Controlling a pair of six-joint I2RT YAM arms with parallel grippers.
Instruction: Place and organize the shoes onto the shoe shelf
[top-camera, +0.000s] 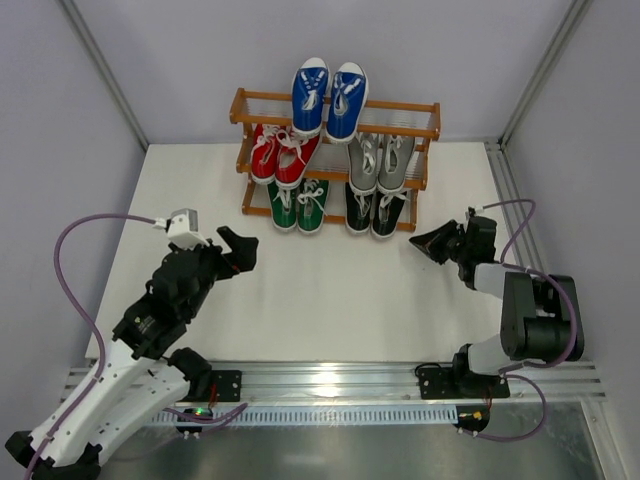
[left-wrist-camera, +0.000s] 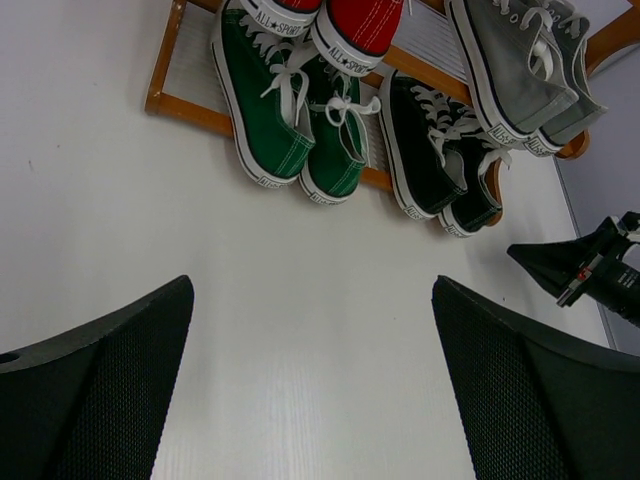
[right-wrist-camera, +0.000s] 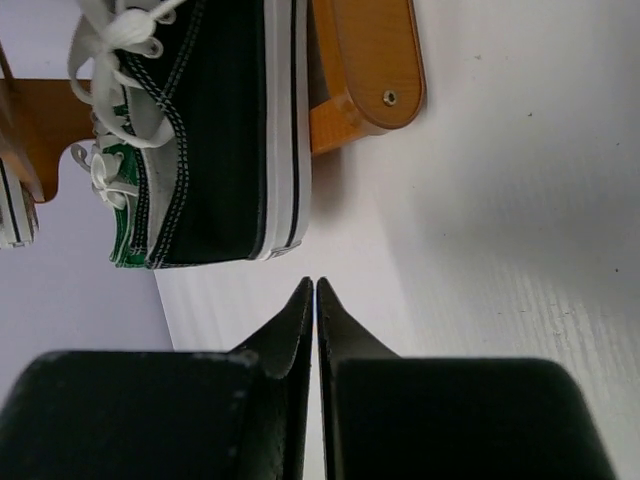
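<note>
**All five pairs on the rack, both arms off it**

From my seat the white table (top-camera: 330, 300) fills most of the overhead view. The shoe shelf (top-camera: 405, 106) stands at its far edge, against the back wall. I see three stepped tiers.

The blue pair (top-camera: 329, 98) sits alone on the top tier, toes pointing to the wall. On the middle tier the red pair (top-camera: 280, 155) is on the left and the grey pair (top-camera: 381, 163) on the right. On the bottom tier the green pair (top-camera: 298, 205) is on the left and the black pair (top-camera: 375, 212) on the right, heels toward the arms. Each pair lies side by side with its shoes touching.

The left gripper (left-wrist-camera: 312, 295) hovers over bare table near the front of the rack on the green side. Its jaws are spread wide with nothing between them.

The right gripper (top-camera: 428, 243) sits low by the rack's right front corner. Its fingers are pressed together to a point and hold nothing. Its wrist view shows the tips just short of the black shoe's white sole, not touching it.
</note>
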